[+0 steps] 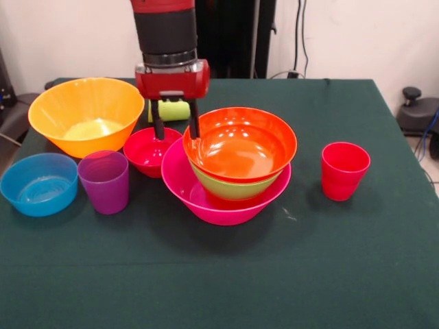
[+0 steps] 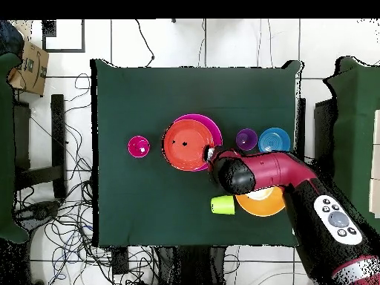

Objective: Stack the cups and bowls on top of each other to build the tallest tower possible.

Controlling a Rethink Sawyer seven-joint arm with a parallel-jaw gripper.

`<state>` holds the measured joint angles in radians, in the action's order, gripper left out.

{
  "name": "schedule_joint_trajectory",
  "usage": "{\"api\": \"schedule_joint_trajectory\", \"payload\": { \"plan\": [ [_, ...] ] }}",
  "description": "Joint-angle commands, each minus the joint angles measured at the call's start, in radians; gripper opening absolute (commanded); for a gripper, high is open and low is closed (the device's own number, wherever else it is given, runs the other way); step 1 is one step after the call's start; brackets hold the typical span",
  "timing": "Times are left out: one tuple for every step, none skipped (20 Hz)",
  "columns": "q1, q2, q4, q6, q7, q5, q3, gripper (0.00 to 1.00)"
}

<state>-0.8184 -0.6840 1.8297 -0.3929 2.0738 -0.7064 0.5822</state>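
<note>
The tower stands mid-table: a wide pink bowl holds a green bowl, with an orange-red bowl on top. It shows in the overhead view too. My gripper hangs open at the tower's left side. One finger is over a small red bowl and the other is at the orange-red bowl's left rim. A lime green cup lies on its side behind the gripper. A purple cup and a red cup stand upright. A small orange bowl is not in view.
A large yellow-orange bowl sits at the back left and a small blue bowl at the front left. A dark green cloth covers the table. In the overhead view my arm covers part of the yellow-orange bowl.
</note>
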Motion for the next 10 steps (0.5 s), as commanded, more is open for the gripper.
{"api": "schedule_joint_trajectory", "payload": {
  "plan": [
    [-0.008, -0.082, 0.071, -0.088, -0.117, 0.034, 0.065, 1.0],
    [-0.011, -0.09, 0.075, -0.096, -0.121, 0.042, 0.069, 1.0],
    [-0.018, -0.108, 0.084, -0.11, -0.128, 0.058, 0.08, 1.0],
    [-0.024, -0.116, 0.089, -0.117, -0.133, 0.067, 0.088, 1.0],
    [-0.035, -0.135, 0.1, -0.135, -0.144, 0.09, 0.104, 1.0],
    [-0.043, -0.147, 0.105, -0.149, -0.152, 0.107, 0.116, 1.0],
    [-0.051, -0.159, 0.11, -0.163, -0.161, 0.123, 0.127, 1.0],
    [-0.055, -0.167, 0.113, -0.173, -0.165, 0.132, 0.134, 1.0],
    [-0.062, -0.178, 0.12, -0.186, -0.17, 0.146, 0.143, 1.0],
    [-0.065, -0.185, 0.123, -0.191, -0.172, 0.151, 0.147, 1.0]
  ]
}}
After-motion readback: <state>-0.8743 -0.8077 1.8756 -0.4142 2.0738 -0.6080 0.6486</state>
